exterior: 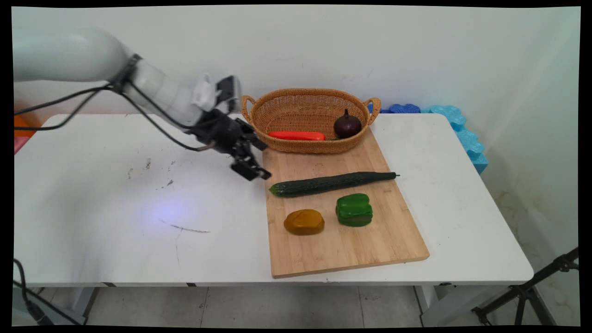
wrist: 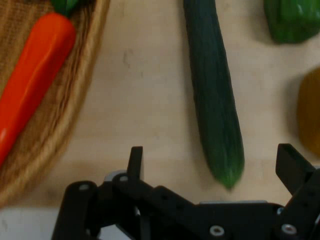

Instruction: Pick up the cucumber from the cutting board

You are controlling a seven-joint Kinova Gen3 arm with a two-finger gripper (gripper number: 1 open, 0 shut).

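The wooden board [exterior: 342, 231] lies nearest, on the white tabletop [exterior: 138, 208]. My jaws [exterior: 252, 169] hang wide open and empty at its left edge, just short of the cucumber's [wrist: 215, 100] tip. In front of the cucumber sit a green pepper [exterior: 354, 209] and a yellow-brown lump [exterior: 304, 222]; the basket [exterior: 296, 104] holds a carrot [wrist: 32, 75] and a dark onion [exterior: 347, 125].

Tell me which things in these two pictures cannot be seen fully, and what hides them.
- Carrot: main view, lower side behind the basket wall; hand view, both ends cut by the edge.
- Green pepper and yellow-brown piece: hand view, cut by the edges.
- Cucumber: hand view, far end cut by the top edge.
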